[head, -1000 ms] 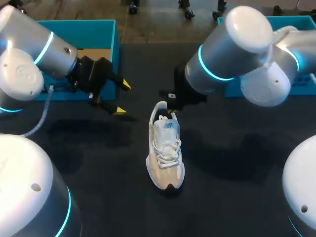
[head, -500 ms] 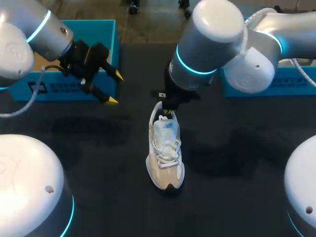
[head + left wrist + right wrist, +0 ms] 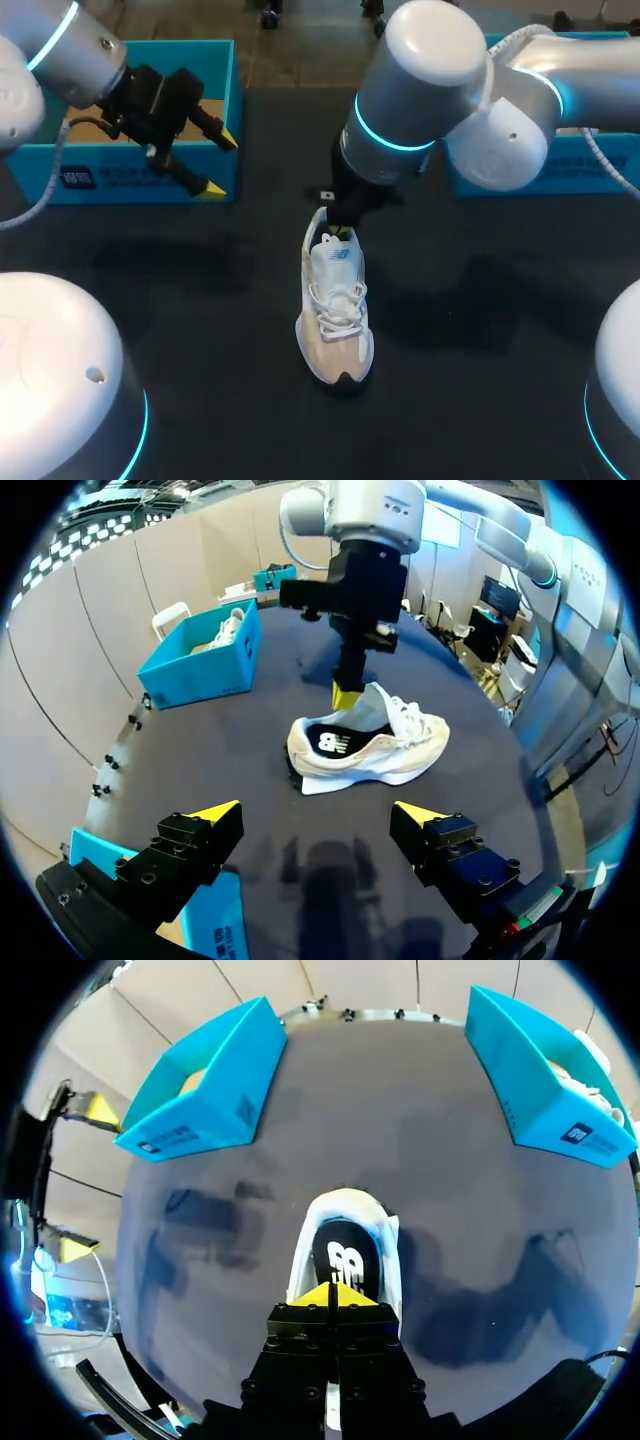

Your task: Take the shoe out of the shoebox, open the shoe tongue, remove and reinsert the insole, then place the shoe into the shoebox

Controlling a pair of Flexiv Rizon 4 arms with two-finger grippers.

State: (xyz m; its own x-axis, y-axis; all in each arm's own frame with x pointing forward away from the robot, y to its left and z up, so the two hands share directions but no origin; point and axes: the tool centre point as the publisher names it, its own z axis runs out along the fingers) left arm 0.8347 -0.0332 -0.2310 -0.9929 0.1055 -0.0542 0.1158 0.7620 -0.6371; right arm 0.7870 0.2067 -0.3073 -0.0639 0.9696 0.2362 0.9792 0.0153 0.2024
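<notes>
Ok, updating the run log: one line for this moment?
shoe on table | right pincer shut at shoe opening | left pincer open by left shoebox

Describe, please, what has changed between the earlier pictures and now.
The left gripper drew back toward the left shoebox, its fingers open throughout. The right gripper stayed, fingers shut, at the heel opening of the shoe. The shoe stayed where it lay.
</notes>
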